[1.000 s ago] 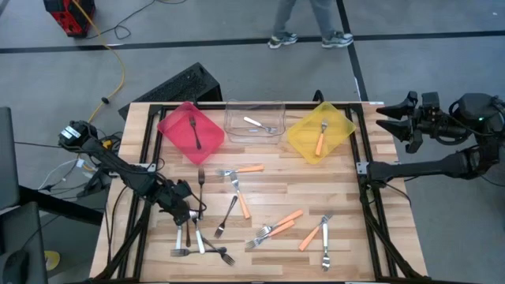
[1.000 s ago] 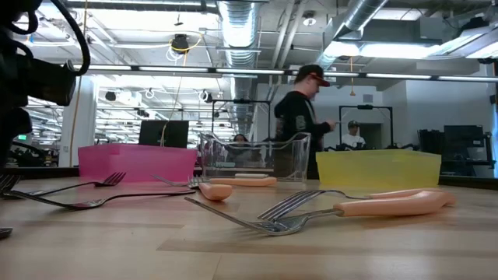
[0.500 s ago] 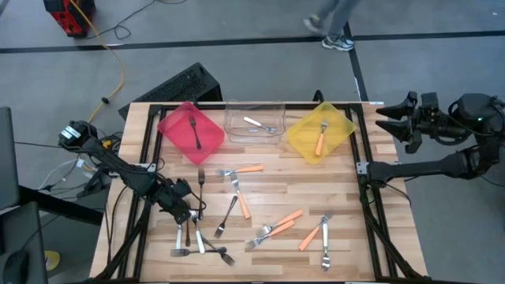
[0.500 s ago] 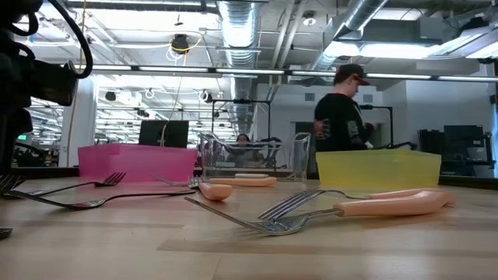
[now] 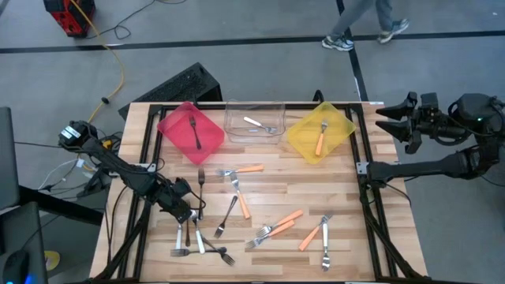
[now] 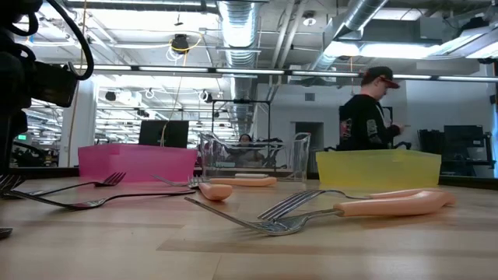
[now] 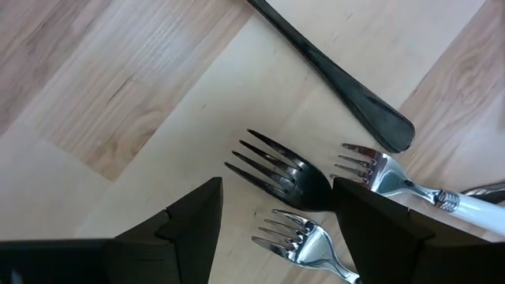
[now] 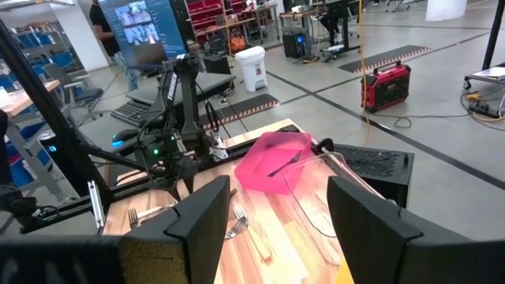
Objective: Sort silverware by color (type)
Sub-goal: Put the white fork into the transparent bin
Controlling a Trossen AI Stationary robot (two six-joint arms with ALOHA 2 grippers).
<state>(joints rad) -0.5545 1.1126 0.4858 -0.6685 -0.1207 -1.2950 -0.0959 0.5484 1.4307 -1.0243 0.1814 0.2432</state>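
Observation:
Loose forks lie flat across the wooden table (image 5: 347, 197): dark ones (image 5: 227, 214), silver ones (image 5: 326, 252) and orange-handled ones (image 5: 284, 222). My left gripper (image 5: 188, 213) hangs open near the table's front left, pointing steeply down. A dark fork's head (image 7: 280, 170) and a silver fork's head (image 7: 304, 241) lie between its fingers, and a white-handled fork (image 7: 418, 193) lies beside one finger. My right gripper (image 5: 394, 122) waits open, high beyond the table's right edge.
At the far edge stand a red bin (image 5: 177, 118) holding a dark fork, a clear bin (image 5: 254, 109) holding a silver fork, and a yellow bin (image 5: 304, 126) holding an orange-handled fork. A person (image 6: 372, 117) walks on the floor beyond the table.
Neither arm has visibly shifted and the forks lie as before. The person behind the table has walked toward the right.

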